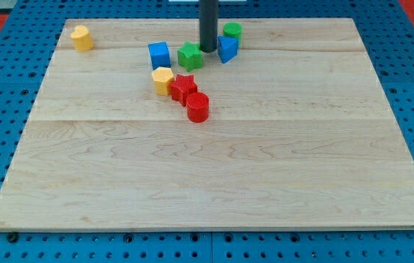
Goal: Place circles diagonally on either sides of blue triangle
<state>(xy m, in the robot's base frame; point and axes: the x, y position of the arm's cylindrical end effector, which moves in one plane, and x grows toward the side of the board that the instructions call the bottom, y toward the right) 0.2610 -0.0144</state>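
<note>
The blue triangle (227, 49) stands near the view's top centre of the wooden board (214, 183). A green circle (232, 31) sits just above and right of it, touching or nearly so. A red circle (198, 107) lies lower left, below a red star (183, 88). A yellow heart (82, 37) is at the board's top left corner. My tip (208, 50) rests between the green star (190, 56) and the blue triangle, close to both.
A blue cube (159, 55) sits left of the green star. A yellow hexagon-like block (163, 79) touches the red star's left side. A blue pegboard surrounds the board.
</note>
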